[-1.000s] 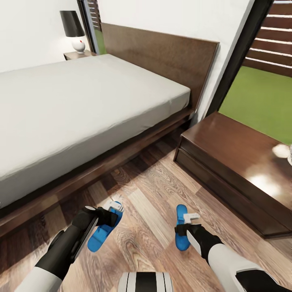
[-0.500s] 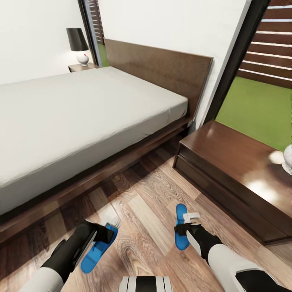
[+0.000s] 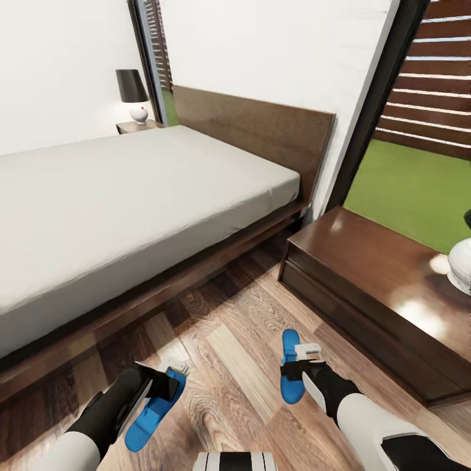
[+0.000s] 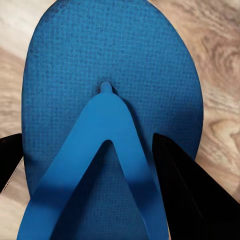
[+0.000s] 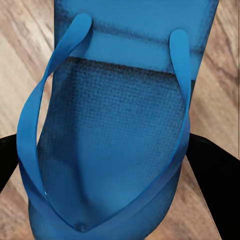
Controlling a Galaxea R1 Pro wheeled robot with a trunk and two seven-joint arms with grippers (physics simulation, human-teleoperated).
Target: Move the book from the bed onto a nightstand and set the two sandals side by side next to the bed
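Observation:
Two bright blue sandals are held low over the wood floor beside the bed [image 3: 131,196]. My left gripper [image 3: 171,378] is shut on the left sandal [image 3: 145,422]. In the left wrist view its black fingers [image 4: 182,185] flank the sole and toe strap of that sandal [image 4: 107,75]. My right gripper [image 3: 299,361] is shut on the right sandal [image 3: 288,341], and the right wrist view has the fingers [image 5: 215,172] at either side of that sandal [image 5: 120,130]. One nightstand [image 3: 366,275] stands at the right of the bed, another nightstand [image 3: 136,126] at its far side. The book is out of view.
A white lamp base [image 3: 461,265] sits on the near nightstand, and a black-shaded lamp [image 3: 134,91] on the far one. The dark bed frame [image 3: 196,261] runs along the floor. A tall dark-framed window [image 3: 418,183] opens onto grass at the right. Plank floor [image 3: 235,340] lies between bed and nightstand.
The whole view has shifted, so the camera has moved. Both grippers keep their sandals. The left gripper and its sandal now sit lower and slightly further left in the picture.

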